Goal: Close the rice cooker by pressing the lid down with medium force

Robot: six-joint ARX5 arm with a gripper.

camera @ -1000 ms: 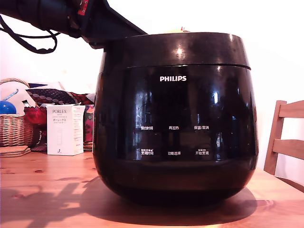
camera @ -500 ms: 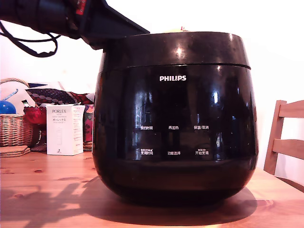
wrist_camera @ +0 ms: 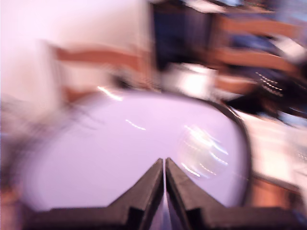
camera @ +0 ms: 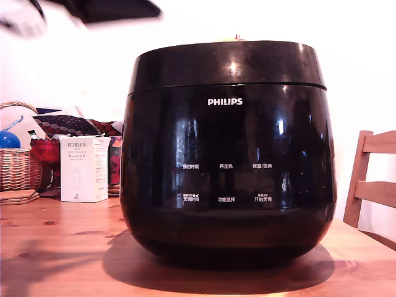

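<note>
The rice cooker [camera: 228,154] is a large glossy black pot with a white PHILIPS logo, standing on the wooden table and filling the middle of the exterior view. Its lid [camera: 229,62] lies flat and closed on top. In the exterior view my gripper [camera: 117,8] is a blurred black shape at the top left, above the cooker and apart from it. The wrist view is motion-blurred: my gripper [wrist_camera: 164,165] has its two black fingers [wrist_camera: 146,191] pressed together with nothing between them, above the lid's pale glossy top [wrist_camera: 120,153].
A white PORLEX box [camera: 83,168] stands behind the cooker on the exterior view's left, beside a wicker basket [camera: 15,167] and patterned cloth items. A wooden chair [camera: 374,182] stands at the exterior view's right.
My gripper has lifted off the lid's left rim and moved up and left, out of contact. The cooker has not shifted.
</note>
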